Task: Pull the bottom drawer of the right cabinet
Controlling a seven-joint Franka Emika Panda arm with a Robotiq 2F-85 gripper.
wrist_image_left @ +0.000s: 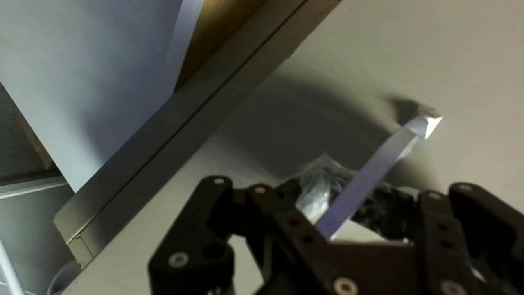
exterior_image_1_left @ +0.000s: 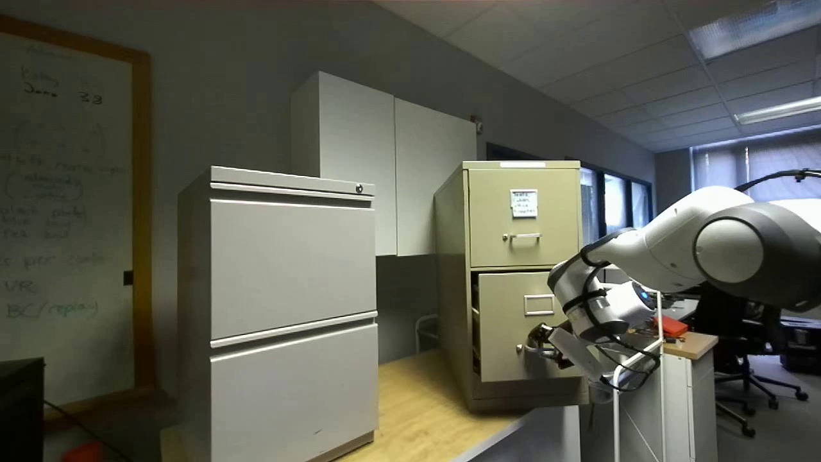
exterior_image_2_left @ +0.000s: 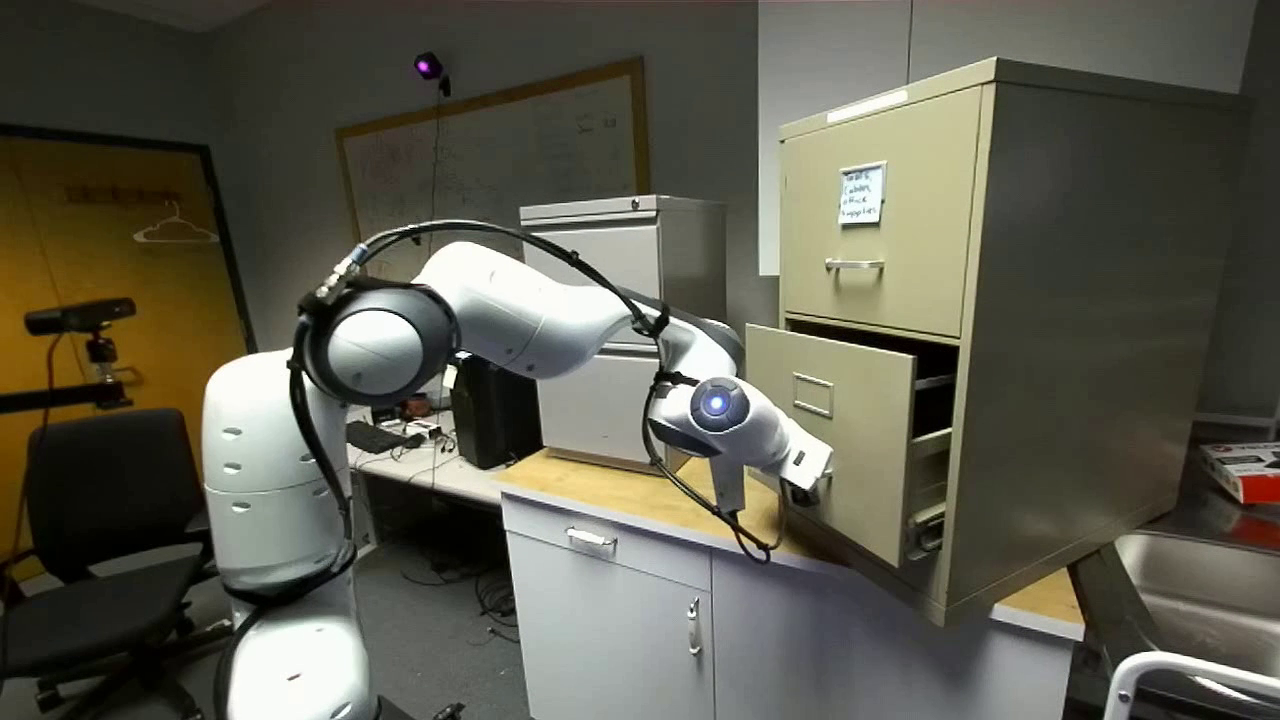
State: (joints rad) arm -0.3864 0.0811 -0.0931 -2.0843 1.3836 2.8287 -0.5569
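Observation:
The right cabinet is the narrow beige cabinet in both exterior views (exterior_image_1_left: 451, 289) (exterior_image_2_left: 1090, 320). Its bottom drawer (exterior_image_1_left: 500, 321) (exterior_image_2_left: 870, 430) stands partly out, and its open side shows a dark gap. The drawer front fills much of the wrist view (wrist_image_left: 470, 61). My gripper (exterior_image_1_left: 545, 343) is at the drawer's metal handle (wrist_image_left: 370, 174). In the wrist view, the plastic-wrapped fingertips (wrist_image_left: 350, 194) come together behind the handle bar, so the fingers are shut around it. In an exterior view, the wrist largely hides the fingers and handle (exterior_image_2_left: 802, 490).
The upper drawer (exterior_image_1_left: 487, 212) is closed. A pale grey cabinet (exterior_image_1_left: 292, 269) stands beside it on the wooden counter (exterior_image_1_left: 417, 391). A white rail (exterior_image_1_left: 617, 410) stands near the arm. A sink (exterior_image_2_left: 1200, 590) lies past the cabinet. White wall cupboards (exterior_image_1_left: 359, 147) hang behind.

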